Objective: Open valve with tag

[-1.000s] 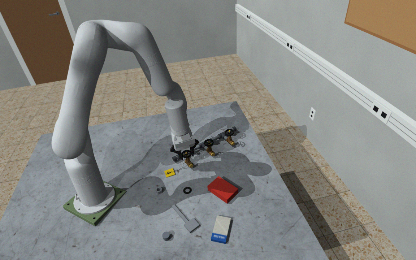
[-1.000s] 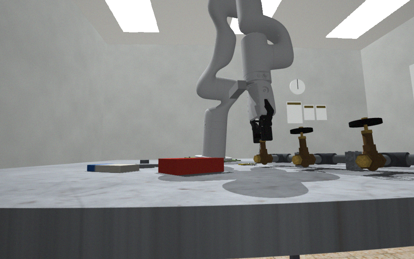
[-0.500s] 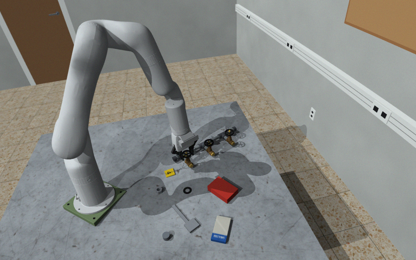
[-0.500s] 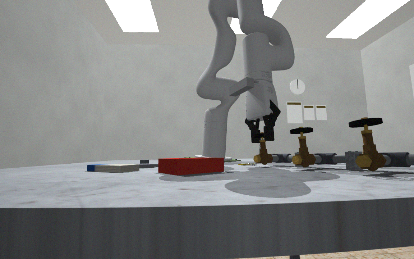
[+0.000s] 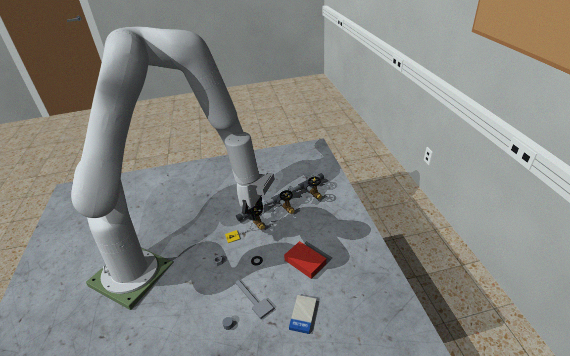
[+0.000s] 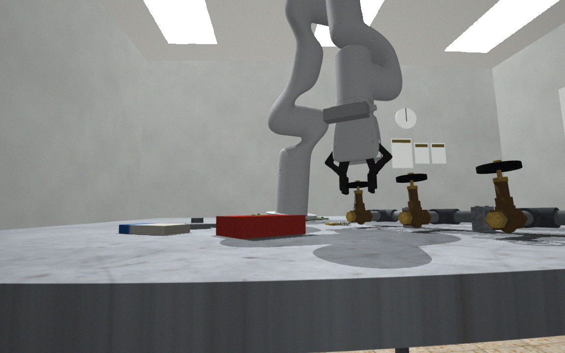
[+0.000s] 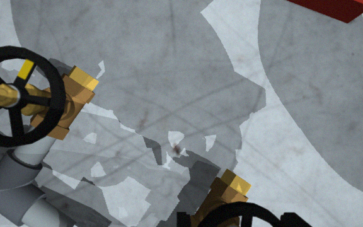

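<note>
Three brass valves with black handwheels stand in a row on a grey pipe. The nearest-to-base valve (image 5: 258,217) has a chain to a yellow tag (image 5: 232,236) marked 4 lying on the table. My gripper (image 6: 357,184) points down and is shut on this valve's black handwheel (image 6: 357,183), one finger on each side of the rim. In the wrist view the held handwheel (image 7: 242,215) is cut off at the bottom edge. The middle valve (image 5: 286,200) shows in the wrist view with a yellow mark on its wheel (image 7: 14,96). The far valve (image 5: 314,186) stands untouched.
A red block (image 5: 305,258) lies near the valves. A black ring (image 5: 257,257), a small grey nut (image 5: 218,259), a grey paddle-shaped tool (image 5: 256,300), a grey disc (image 5: 229,322) and a white-and-blue box (image 5: 303,313) lie toward the table's front. The arm's green base plate (image 5: 129,276) is at the left.
</note>
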You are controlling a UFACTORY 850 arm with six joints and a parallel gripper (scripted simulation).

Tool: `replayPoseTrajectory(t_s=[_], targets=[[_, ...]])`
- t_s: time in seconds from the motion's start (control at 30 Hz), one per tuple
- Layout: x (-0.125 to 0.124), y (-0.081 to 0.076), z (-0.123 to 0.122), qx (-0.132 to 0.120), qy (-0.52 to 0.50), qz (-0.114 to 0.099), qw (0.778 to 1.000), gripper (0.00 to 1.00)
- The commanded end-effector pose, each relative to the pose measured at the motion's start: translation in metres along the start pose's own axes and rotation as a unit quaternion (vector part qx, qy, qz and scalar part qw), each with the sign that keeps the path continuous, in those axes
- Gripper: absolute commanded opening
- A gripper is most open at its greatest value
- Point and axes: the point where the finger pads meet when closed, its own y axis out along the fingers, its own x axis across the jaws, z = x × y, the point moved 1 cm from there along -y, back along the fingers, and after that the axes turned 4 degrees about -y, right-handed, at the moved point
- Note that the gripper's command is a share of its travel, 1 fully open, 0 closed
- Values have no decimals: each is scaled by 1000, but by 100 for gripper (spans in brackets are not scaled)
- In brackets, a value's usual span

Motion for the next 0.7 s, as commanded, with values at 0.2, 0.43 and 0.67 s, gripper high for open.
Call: replayPoseTrajectory(t_s=[0.2, 0.43, 0.67], targets=[[0, -1, 1, 2, -257, 11, 966, 0], [0, -1, 1, 10, -398, 4, 917, 0], [0, -1, 1, 15, -520, 0, 854, 0]])
